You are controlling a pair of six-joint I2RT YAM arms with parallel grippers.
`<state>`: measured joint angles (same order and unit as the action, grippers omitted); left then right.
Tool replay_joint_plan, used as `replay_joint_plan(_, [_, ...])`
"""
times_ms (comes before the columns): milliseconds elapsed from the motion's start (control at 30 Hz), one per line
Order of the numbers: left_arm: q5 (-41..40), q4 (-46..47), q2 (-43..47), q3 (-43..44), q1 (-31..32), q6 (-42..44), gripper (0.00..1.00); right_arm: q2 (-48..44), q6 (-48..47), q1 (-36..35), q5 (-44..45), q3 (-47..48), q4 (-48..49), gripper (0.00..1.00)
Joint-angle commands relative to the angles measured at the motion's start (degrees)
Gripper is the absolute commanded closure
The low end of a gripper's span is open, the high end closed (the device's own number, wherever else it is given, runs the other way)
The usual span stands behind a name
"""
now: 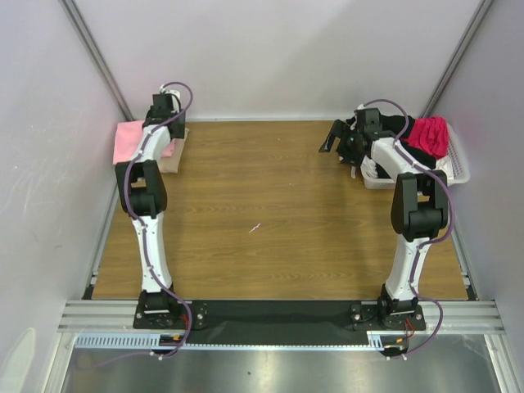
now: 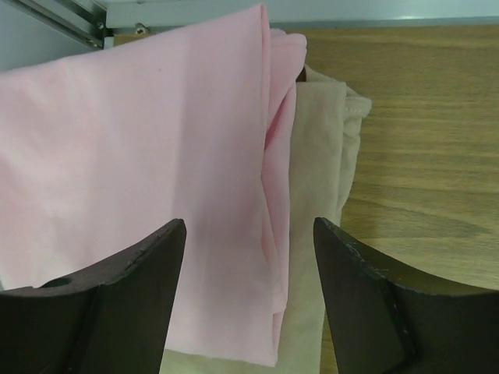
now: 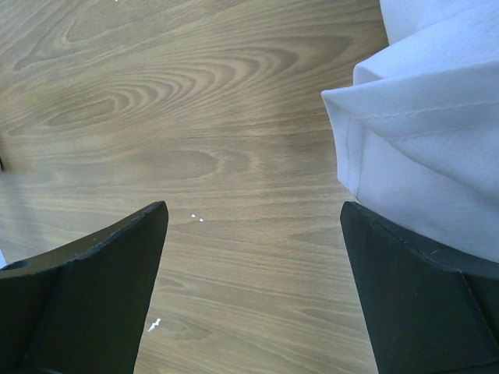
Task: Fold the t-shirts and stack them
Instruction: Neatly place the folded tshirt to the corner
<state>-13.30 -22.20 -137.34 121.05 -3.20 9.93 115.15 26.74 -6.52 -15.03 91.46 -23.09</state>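
**Pink on tan at far left, basket at far right**

Stretches the left arm (image 1: pixel 147 188) to the far left corner of the surface (image 1: pixel 270 205) and hangs the left fingers (image 2: pixel 140 273) over the light pink t-shirt (image 2: pixel 117 140). Stands them apart, with a clear gap and nothing clamped in between; cannot tell of any contact with the cloth. Finds the pink shirt folded flat and resting on top of the tan t-shirt (image 2: pixel 320 140). Leaves a strip of the tan one bare along the pink one's right edge in the wrist view, with plain wood beyond it.

Hangs the right fingers (image 3: pixel 101 288) above bare wood at the far right, just beside the white basket (image 1: pixel 458 168). Spreads them wide, gripping nothing. Catches the white t-shirt (image 3: pixel 421 117) bunched close by the right-hand finger in the wrist view, its stitched hem turned toward the gap. Shows the magenta t-shirt (image 1: pixel 430 135) heaped on top of the basket's load, with the black t-shirt (image 1: pixel 403 127) just to its left, partly behind the right arm (image 1: pixel 417 205). Shows one small pale scrap (image 1: pixel 255 227) alone near the middle of the surface, well apart from both arms.
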Motion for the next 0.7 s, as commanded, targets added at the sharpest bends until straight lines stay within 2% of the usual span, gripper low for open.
replay_joint_plan(0, [-2.3, 1.2, -1.4, 3.0, 0.4, 1.8, 0.28, -0.3, -0.7, 0.2, 0.7, 3.1, -1.7, 0.0])
replay_joint_plan(233, [-6.9, 1.4, -2.9, 3.7, 0.6, 4.0, 0.28, 0.1, -0.2, 0.1, 0.9, 3.9, -2.1, 0.0])
replay_joint_plan(433, [-6.6, 0.8, -3.4, 1.9, 1.3, 8.2, 0.3, 0.8, -0.1, 0.1, 1.0, 5.4, -3.2, 0.0])
replay_joint_plan(600, [-7.4, 1.1, -4.1, 1.6, 1.6, 9.3, 0.37, 1.3, 0.1, 0.1, 1.0, 6.4, -3.7, 0.0])
replay_joint_plan(667, [-7.3, 1.5, -4.3, 1.6, 1.6, 9.5, 0.37, 1.5, 0.1, 0.0, 0.9, 6.7, -4.0, 0.0])
